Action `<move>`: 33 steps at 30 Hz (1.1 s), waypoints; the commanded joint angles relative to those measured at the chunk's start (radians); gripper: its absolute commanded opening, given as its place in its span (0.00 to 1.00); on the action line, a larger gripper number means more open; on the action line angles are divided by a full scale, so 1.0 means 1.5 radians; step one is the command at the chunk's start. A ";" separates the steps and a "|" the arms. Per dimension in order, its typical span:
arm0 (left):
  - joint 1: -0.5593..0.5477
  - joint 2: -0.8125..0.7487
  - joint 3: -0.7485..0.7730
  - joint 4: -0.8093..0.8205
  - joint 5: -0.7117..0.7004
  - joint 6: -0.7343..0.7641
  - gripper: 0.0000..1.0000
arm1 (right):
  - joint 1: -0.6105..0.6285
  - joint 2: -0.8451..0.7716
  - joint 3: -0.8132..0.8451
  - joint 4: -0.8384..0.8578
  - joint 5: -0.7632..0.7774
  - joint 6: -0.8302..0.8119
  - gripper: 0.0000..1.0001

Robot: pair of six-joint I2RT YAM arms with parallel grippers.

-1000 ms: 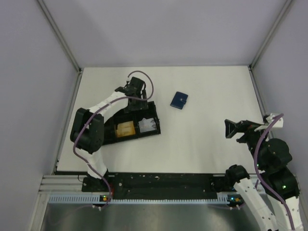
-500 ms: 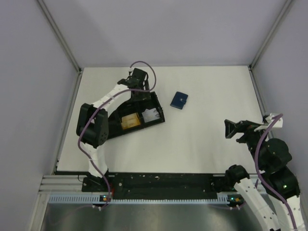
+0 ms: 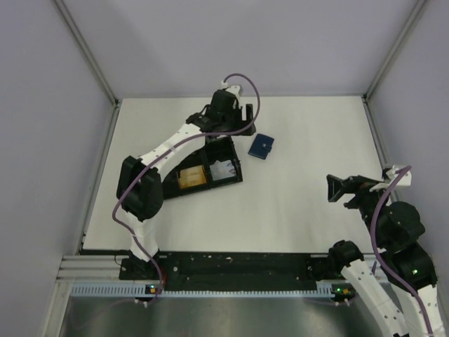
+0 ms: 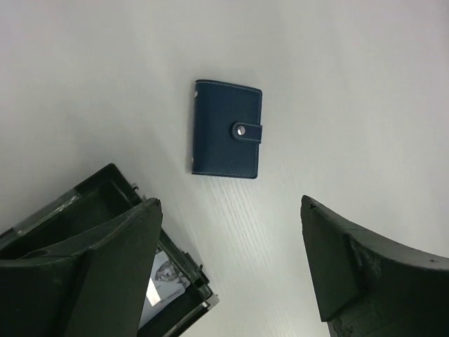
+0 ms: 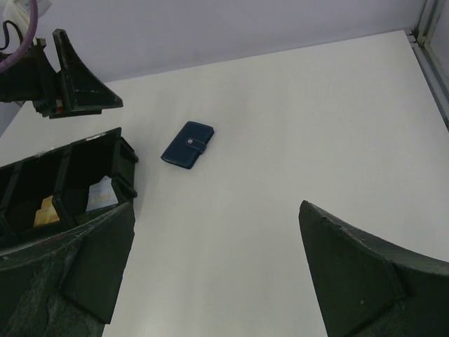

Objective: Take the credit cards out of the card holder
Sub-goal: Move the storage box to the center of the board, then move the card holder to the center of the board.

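While the left gripper (image 4: 231, 274) is hanging wide open, the card holder (image 4: 226, 128) is lying just ahead, pointing the long way.

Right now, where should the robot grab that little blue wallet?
Probably from straight above with the left gripper, jaws open, pinching the card holder across its narrower width, spine to snap-tab edge. It lies flat and shut on the table, so only its thin edges offer a hold.

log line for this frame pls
left claw: open, empty, near card holder | right claw: open, empty, at right | card holder: snapped shut, on table beside black tray
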 commanded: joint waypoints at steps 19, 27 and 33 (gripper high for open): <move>0.031 -0.290 -0.160 -0.022 -0.043 0.037 0.87 | 0.008 0.462 -0.001 0.225 -0.245 0.195 0.99; 0.090 -0.520 -0.247 -0.148 -0.136 0.098 0.89 | -0.039 0.779 0.030 0.443 -0.319 0.336 0.93; 0.091 -0.695 -0.417 -0.053 -0.250 0.185 0.93 | -0.066 0.933 0.057 0.573 -0.347 0.394 0.79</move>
